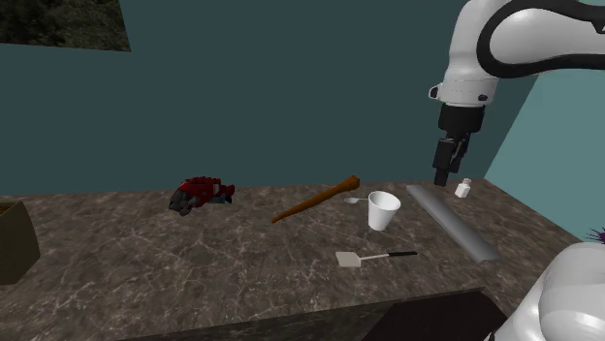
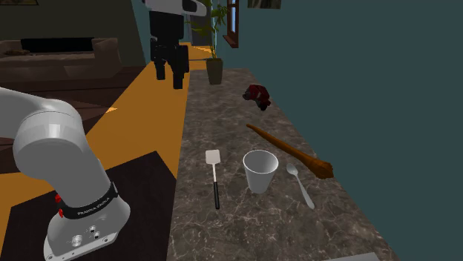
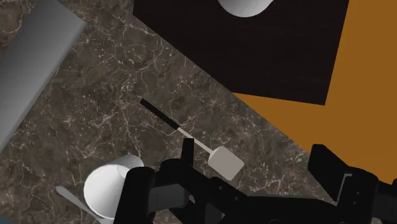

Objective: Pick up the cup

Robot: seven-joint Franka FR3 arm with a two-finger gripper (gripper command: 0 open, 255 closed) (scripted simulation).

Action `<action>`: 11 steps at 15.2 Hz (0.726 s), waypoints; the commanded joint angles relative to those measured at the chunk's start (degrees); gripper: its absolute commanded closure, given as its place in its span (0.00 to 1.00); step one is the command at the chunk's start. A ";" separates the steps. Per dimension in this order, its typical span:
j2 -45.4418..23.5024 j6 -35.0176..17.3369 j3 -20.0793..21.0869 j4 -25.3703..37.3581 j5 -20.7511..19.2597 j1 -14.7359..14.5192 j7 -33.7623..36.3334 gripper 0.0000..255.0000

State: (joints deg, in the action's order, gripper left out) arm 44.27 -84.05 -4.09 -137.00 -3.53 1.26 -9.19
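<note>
I am holding my gripper [image 1: 443, 176] with its fingers apart, hanging above the dark marbled counter [image 1: 194, 271]. At its eight o'clock in the shoulder view, the cup [image 1: 383, 210] is standing upright: plain white, tapered, mouth up, with a spatula [image 1: 361, 259] lying at its six o'clock.

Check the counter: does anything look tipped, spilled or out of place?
Nothing is spilled; the white cup stands upright. Odd among the spatula and spoon: a long brown stick and a red-and-black object, lying apart.
</note>
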 commanded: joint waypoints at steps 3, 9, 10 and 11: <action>-1.81 -4.41 -0.26 -2.06 -1.04 0.28 -0.04 0.00; -9.40 -17.87 -1.20 -6.28 -4.25 1.32 0.27 0.00; -10.97 -20.11 -1.37 -6.67 -4.80 1.53 0.38 0.00; -12.61 -22.35 -1.54 -6.98 -5.35 1.74 0.52 0.00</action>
State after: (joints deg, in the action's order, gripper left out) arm 32.82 -104.29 -5.72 -143.47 -8.47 2.92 -9.06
